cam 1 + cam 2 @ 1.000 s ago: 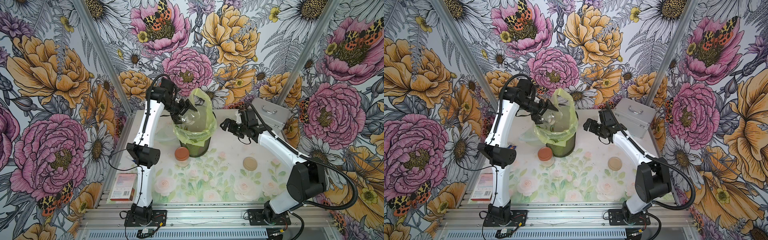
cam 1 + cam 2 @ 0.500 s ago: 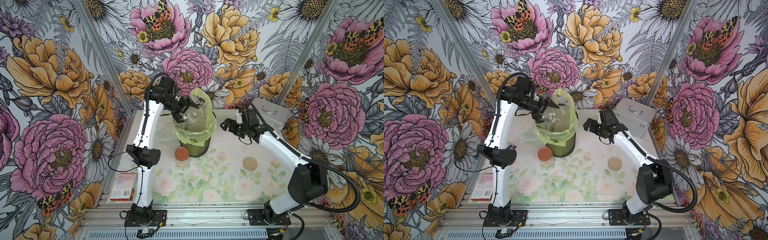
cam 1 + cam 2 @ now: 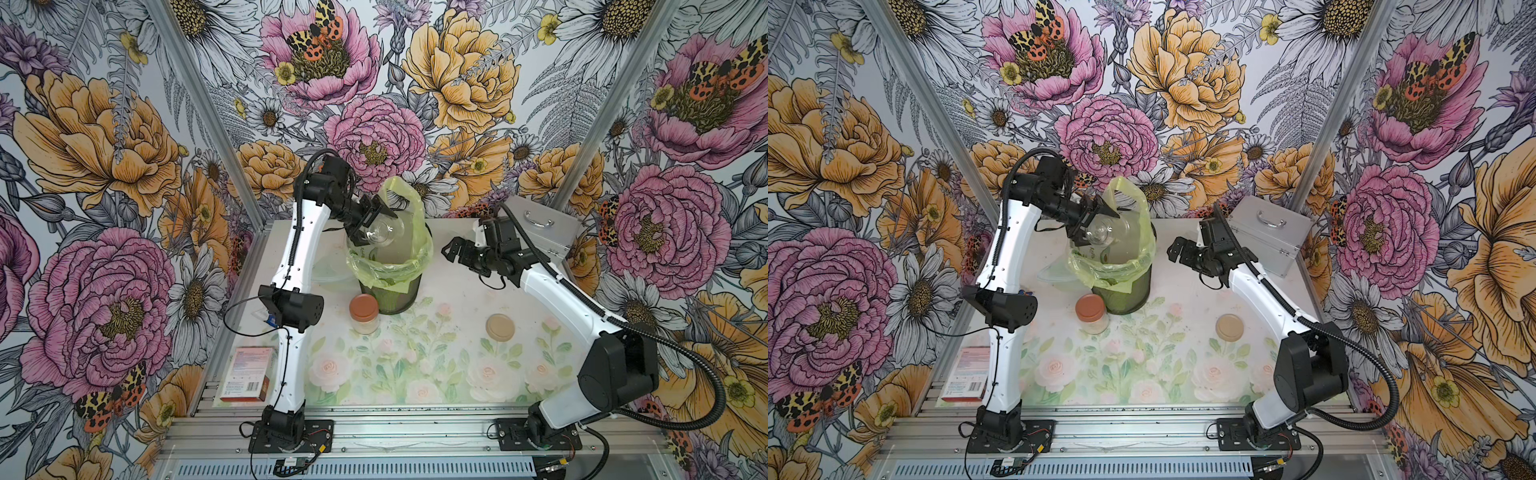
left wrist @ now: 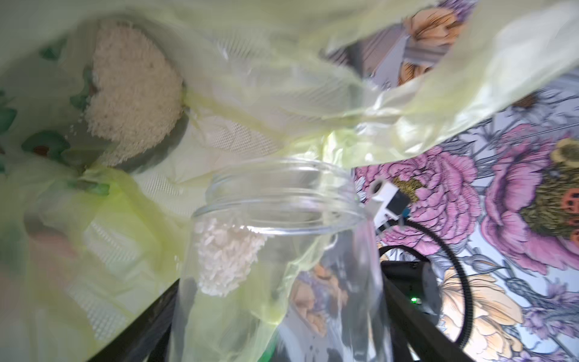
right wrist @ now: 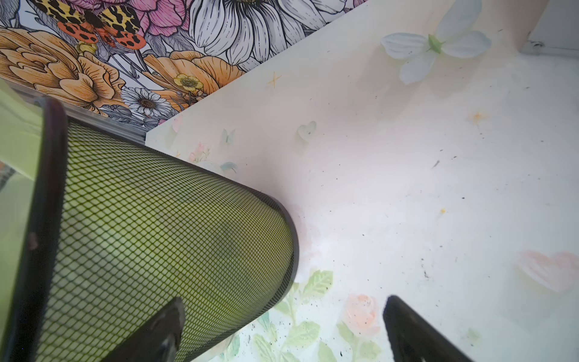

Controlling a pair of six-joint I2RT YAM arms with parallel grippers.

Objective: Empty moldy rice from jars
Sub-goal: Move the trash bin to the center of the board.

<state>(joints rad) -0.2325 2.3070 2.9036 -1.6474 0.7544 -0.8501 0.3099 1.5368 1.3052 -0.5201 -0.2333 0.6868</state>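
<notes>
Left hand [image 3: 371, 224] clamps the tipped jar [image 3: 384, 233] over the bin [image 3: 390, 297] — rice [image 4: 225, 254] clinging inside; right hand [image 3: 451, 252] gapes wide, empty.

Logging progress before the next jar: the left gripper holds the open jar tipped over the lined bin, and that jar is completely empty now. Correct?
Not quite. The left gripper does hold the open jar tipped over the bin, but the jar is not empty: the left wrist view shows a clump of rice clinging inside the glass.

Capped jar [image 3: 364, 314] just in front of the mesh bin [image 3: 390, 291], clear bowl [image 3: 328, 271] just left of it, bare tabletop [image 3: 453, 299] to its right, silver case [image 3: 536, 232] beyond.
</notes>
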